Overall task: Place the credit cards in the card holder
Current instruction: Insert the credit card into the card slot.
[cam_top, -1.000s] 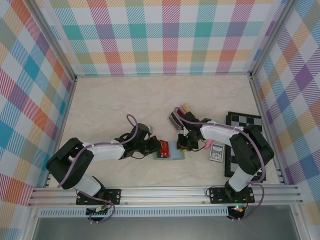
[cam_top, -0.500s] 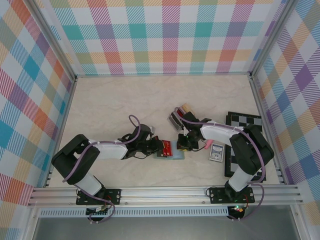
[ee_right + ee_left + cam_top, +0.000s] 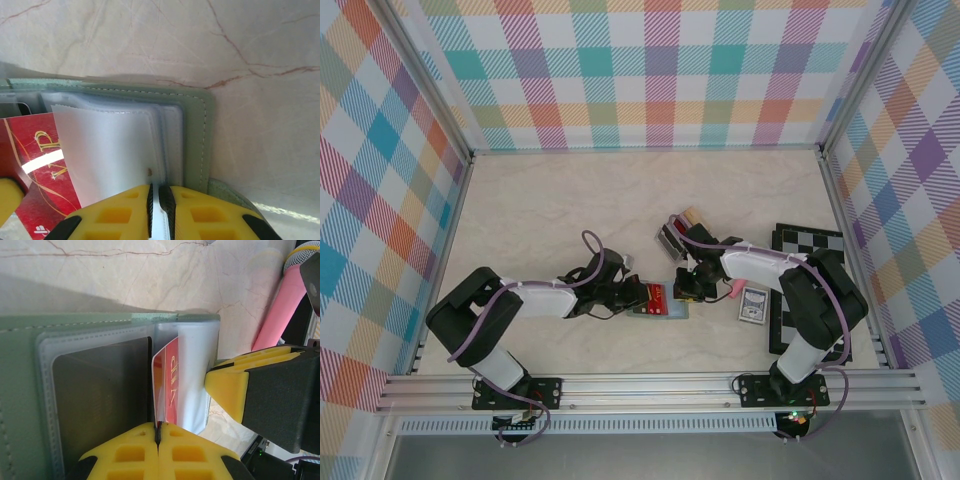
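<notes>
One red card (image 3: 167,385) lay in the open green card holder (image 3: 20,390) on the table (image 3: 540,220). Its long side pointed away from the left claw (image 3: 157,432), which pinched it tight. The right claw (image 3: 159,197) pinched a clear sleeve (image 3: 110,150).

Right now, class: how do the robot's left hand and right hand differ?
The left hand pinches a red plastic card; the right hand pinches a clear plastic sleeve of the sage-green soft wallet. The left hand works at the wallet's left side, the right hand at its right. Both are shut, yellow-padded.
</notes>
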